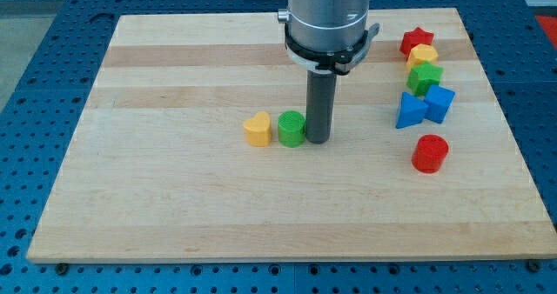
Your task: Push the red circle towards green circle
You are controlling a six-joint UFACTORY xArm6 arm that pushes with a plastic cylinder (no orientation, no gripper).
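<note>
The red circle (430, 152) lies at the view's right, below the cluster of blocks. The green circle (291, 129) sits near the board's middle, with a yellow heart (258, 130) just left of it. My tip (317, 141) stands right beside the green circle, on its right, touching or nearly touching it. The red circle is far to the right of my tip and slightly lower.
At the view's upper right stand a red star (416, 41), a yellow block (422, 56), a green block (425, 77), a blue cube (439, 103) and a blue triangle (410, 110). The wooden board (174, 198) lies on a blue perforated table.
</note>
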